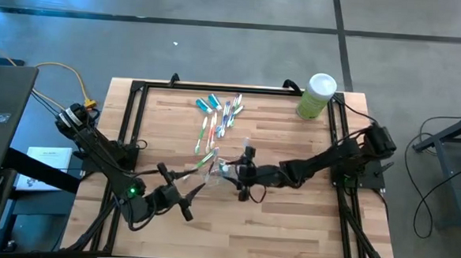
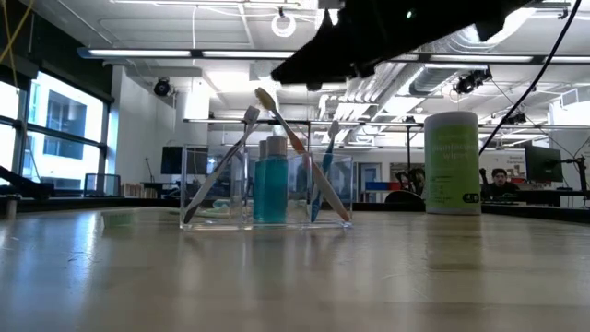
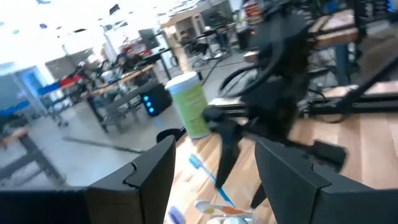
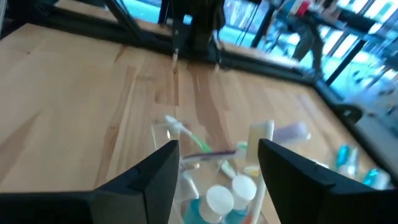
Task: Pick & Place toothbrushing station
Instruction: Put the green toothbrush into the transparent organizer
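Bright ceiling lights are glowing over an open workshop room with desks and a seated person behind the pale wooden table (image 1: 288, 227), where a light-green canister (image 1: 317, 96) is standing at the far corner. Toothbrushes (image 1: 223, 117) and tubes are lying loose mid-table, while the clear cup (image 2: 267, 189) is standing upright holding brushes and teal tubes. Right gripper (image 1: 230, 170) is hovering over that cup with fingers apart, and left gripper (image 1: 194, 189) is waiting nearby, also spread.

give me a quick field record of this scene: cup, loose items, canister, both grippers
cup: small clear plastic cup upright mid-table, holding toothbrushes and teal toothpaste tubes
loose items: multicoloured toothbrushes and small tubes lying on the wooden table, farther back
canister: light-green canister with white lid upright at the table's far right corner
right gripper: open, right above the cup
left gripper: open, near the front, left of the cup
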Robot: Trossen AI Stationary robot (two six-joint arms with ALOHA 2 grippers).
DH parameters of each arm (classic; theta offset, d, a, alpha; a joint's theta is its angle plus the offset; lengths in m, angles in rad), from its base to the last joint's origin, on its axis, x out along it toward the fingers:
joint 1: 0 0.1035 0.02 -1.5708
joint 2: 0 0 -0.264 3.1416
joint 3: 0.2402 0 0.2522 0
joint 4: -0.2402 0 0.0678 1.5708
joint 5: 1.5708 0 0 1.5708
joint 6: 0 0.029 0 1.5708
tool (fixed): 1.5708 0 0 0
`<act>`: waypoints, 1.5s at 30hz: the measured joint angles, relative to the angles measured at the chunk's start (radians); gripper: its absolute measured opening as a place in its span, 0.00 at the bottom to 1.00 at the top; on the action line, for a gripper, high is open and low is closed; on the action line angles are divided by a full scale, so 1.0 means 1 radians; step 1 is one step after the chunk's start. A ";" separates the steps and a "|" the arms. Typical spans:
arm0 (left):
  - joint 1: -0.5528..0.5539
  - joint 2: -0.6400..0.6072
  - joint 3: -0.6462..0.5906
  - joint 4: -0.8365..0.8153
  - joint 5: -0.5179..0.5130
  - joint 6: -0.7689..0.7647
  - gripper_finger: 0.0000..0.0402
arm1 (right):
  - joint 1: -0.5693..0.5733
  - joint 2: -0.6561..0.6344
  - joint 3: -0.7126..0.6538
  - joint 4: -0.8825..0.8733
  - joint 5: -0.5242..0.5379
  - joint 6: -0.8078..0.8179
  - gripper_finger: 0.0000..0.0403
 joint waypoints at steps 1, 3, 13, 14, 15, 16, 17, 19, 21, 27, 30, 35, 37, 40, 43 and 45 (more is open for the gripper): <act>-0.004 0.000 0.000 0.000 -0.019 -0.011 0.53 | 0.016 -0.007 0.000 0.002 0.025 -0.015 0.53; -0.007 0.000 0.000 0.002 -0.073 0.011 0.53 | 0.055 -0.025 0.000 -0.008 0.092 -0.046 0.53; 0.047 -0.026 0.000 0.001 -0.140 0.498 0.53 | 0.245 -0.084 0.000 -0.042 0.372 -0.141 0.53; 0.048 -0.026 0.000 0.000 -0.140 0.521 0.53 | 0.260 -0.084 0.000 -0.051 0.401 -0.153 0.53; 0.051 -0.025 0.000 0.001 -0.139 0.531 0.53 | 0.274 -0.084 0.000 -0.060 0.433 -0.167 0.53; 0.059 -0.025 0.000 0.002 -0.139 0.543 0.53 | 0.285 -0.084 0.000 -0.066 0.464 -0.180 0.53; 0.067 -0.024 0.000 0.002 -0.138 0.554 0.53 | 0.295 -0.084 0.000 -0.075 0.493 -0.193 0.53; 0.081 -0.025 0.000 0.002 -0.137 0.569 0.53 | 0.309 -0.084 0.000 -0.100 0.536 -0.206 0.53; 0.097 -0.029 0.000 0.002 -0.137 0.593 0.53 | 0.317 -0.084 0.000 -0.120 0.565 -0.208 0.53; 0.159 -0.067 0.000 -0.029 -0.136 0.612 0.53 | 0.324 -0.084 0.000 -0.196 0.622 -0.205 0.53; 0.189 -0.110 0.000 -0.120 -0.136 0.612 0.53 | 0.316 -0.084 0.000 -0.198 0.625 -0.205 0.53; 0.232 -0.201 0.000 -0.295 -0.134 0.594 0.53 | 0.315 -0.084 0.000 -0.203 0.667 -0.225 0.53; 0.249 -0.245 0.000 -0.377 -0.125 0.534 0.53 | 0.311 -0.084 0.000 -0.212 0.667 -0.228 0.53; 0.255 -0.330 0.000 -0.576 -0.038 0.296 0.53 | 0.302 -0.084 0.000 -0.229 0.672 -0.223 0.53; 0.240 -0.441 -0.001 -0.915 0.320 -0.044 0.53 | 0.290 -0.083 0.000 -0.260 0.648 -0.179 0.53; 0.257 -0.503 -0.001 -1.099 0.607 -0.211 0.53 | 0.283 -0.083 0.000 -0.284 0.624 -0.135 0.53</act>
